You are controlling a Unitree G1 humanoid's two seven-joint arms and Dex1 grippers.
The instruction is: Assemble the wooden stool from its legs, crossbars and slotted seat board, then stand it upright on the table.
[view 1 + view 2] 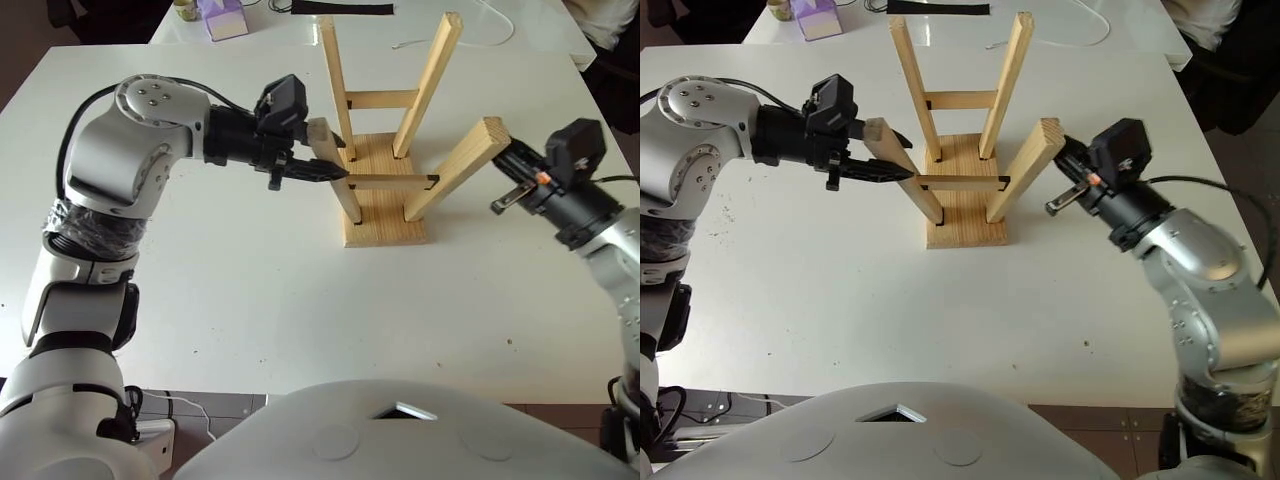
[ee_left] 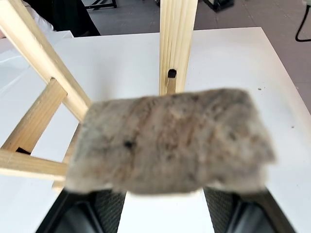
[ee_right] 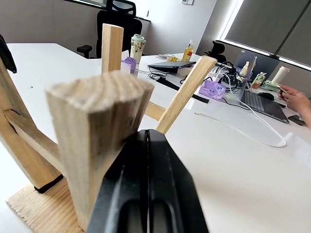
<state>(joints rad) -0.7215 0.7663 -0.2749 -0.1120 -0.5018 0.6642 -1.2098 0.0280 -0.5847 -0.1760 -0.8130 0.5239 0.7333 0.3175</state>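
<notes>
Left gripper (image 1: 335,172) straddles the 7 o'clock leg (image 1: 348,200) of the upturned stool (image 1: 383,98), seemingly clamped on it, likely to steady it in the seat board (image 1: 385,232). The right gripper (image 1: 499,205), closed and empty, lies just beside the 5 o'clock leg (image 1: 455,170), probably to nudge it. The stool stands mid-surface (image 1: 250,290); a tissue box (image 1: 222,17) sits beyond at 11 o'clock.

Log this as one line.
stool: inverted, seat board on table | left gripper: gripping near-left leg | right gripper: shut, beside near-right leg
</notes>
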